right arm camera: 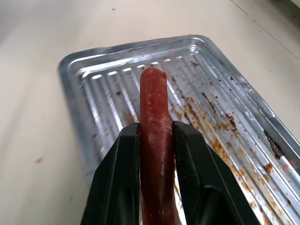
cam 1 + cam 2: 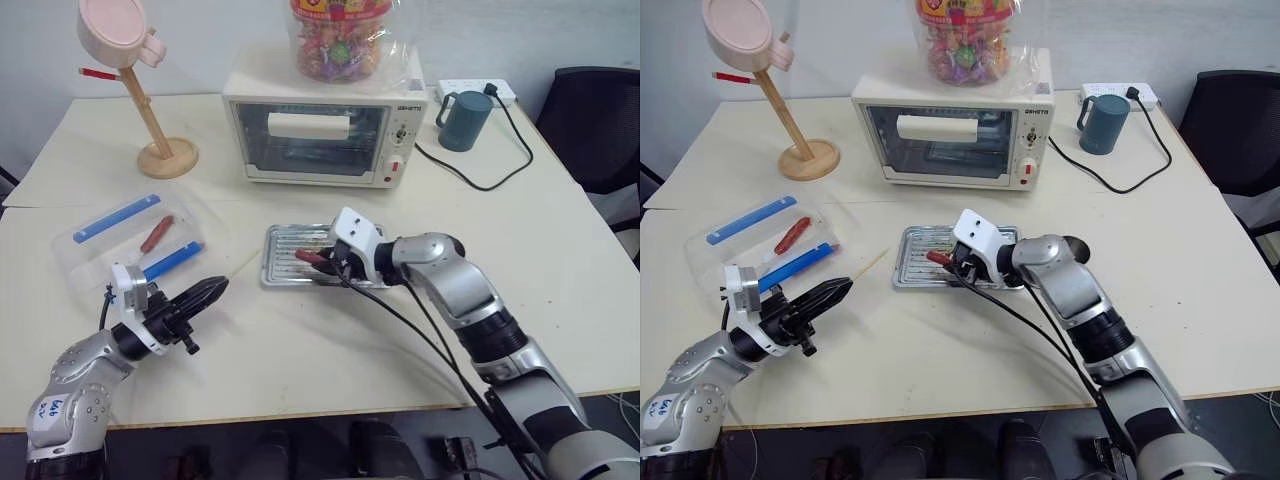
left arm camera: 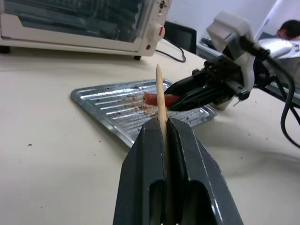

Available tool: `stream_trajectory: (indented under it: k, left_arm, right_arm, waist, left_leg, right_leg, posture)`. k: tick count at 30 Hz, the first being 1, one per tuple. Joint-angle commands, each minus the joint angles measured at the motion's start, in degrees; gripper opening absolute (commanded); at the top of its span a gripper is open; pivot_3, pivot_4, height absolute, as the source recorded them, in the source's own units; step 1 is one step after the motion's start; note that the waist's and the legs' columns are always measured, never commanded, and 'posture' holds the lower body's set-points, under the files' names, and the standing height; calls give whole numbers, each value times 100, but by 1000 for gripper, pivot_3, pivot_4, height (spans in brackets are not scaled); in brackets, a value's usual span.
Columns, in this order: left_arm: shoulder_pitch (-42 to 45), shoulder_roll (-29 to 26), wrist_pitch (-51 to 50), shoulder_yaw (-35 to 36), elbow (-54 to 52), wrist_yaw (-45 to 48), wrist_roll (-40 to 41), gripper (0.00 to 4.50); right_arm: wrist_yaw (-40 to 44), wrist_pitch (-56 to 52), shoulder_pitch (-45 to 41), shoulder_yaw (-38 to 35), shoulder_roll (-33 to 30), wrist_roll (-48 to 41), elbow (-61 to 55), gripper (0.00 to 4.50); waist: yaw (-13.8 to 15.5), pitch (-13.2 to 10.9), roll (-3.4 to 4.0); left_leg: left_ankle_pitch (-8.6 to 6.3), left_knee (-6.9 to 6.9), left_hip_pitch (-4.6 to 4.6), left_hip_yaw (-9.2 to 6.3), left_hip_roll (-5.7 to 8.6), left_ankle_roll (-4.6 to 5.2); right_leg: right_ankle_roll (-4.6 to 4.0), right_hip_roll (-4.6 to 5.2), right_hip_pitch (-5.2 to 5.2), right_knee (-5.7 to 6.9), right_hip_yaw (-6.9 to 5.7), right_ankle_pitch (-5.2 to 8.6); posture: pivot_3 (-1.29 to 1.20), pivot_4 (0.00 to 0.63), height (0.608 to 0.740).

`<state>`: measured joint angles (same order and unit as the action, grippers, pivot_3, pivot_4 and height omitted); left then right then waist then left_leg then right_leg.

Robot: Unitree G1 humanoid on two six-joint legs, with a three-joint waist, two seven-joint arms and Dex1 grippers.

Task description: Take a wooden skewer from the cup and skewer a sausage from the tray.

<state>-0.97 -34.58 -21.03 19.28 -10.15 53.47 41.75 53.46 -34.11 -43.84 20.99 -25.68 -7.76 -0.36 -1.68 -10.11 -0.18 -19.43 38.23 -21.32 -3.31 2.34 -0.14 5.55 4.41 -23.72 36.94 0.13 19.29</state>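
Head views: left gripper (image 2: 216,290) clenched on the wooden skewer (image 2: 869,267), tip aimed toward the tray (image 2: 275,262) from a spot near its left edge on the counter (image 2: 300,350). Right gripper (image 2: 322,259) poised over the tray, jaws grasping the sausage (image 2: 308,256), its free end poking out toward the skewer. Beyond the tray, a toaster oven (image 2: 320,135); well off to the tray's left, a clear plastic box (image 2: 130,240) with blue bars and another red piece inside.

Left wrist view: skewer (image 3: 161,101) pinched between the two black fingers (image 3: 140,178), only its front part bare above them, point in line with the sausage (image 3: 159,99) held over the tray (image 3: 108,110).

Right wrist view: sausage (image 1: 154,136) squeezed between the fingers (image 1: 117,183) around mid-length, front half free above the ribbed tray (image 1: 84,75), which carries brown greasy smears.

Handling, as a judgement: skewer light, stiff along its length but easy to snap or bow under a side load, so best kept gripped close to the working half and pushed straight. Sausage soft, smooth, probably greasy and prone to slip or swivel; firm mid-body hold sensible, entry through the exposed round end along its axis.
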Motion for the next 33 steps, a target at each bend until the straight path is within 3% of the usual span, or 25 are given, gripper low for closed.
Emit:
stream_trajectory:
  k: [1,5,10,18,33]
  left_arm:
    - [-74,-757,199,-227,-33,993,-370,0]
    - [295,-1367,83,-401,-258,1664,-278,0]
    - [845,-1625,-63,-767,-165,2075,-300,0]
    - [1347,-1302,-246,-1181,-237,1979,-284,0]
    - [1422,-1135,-237,-1313,-210,1862,-404,0]
  right_arm:
    - [1151,386,64,-166,-761,-437,-1024,1044]
    - [2079,99,149,-384,-1557,-1112,-1747,1044]
    - [2423,104,104,-402,-1925,-1275,-1898,1044]
    - [2378,182,104,-375,-1939,-1141,-1787,1044]
    - [2189,138,9,-309,-1733,-1141,-1744,1044]
  waist:
    - [5,0,0]
    - [15,-2,-1]
    - [6,-2,0]
    - [15,-3,-1]
    - [18,-3,-1]
  left_leg:
    - [0,-3,0,0,0,0]
    - [-2,-8,2,-1,-1,3]
    - [-1,-7,5,-2,-2,3]
    - [-1,-6,2,-1,-1,4]
    - [0,-2,2,-1,-1,3]
  right_leg:
    - [0,0,0,-2,0,0]
    - [0,3,8,-15,0,0]
    - [0,4,9,-12,1,0]
    - [0,4,6,-10,1,0]
    - [0,3,6,-7,0,0]
  posture:
    - [0,150,740]
    - [0,150,740]
    - [0,150,740]
    - [0,150,740]
    - [0,150,740]
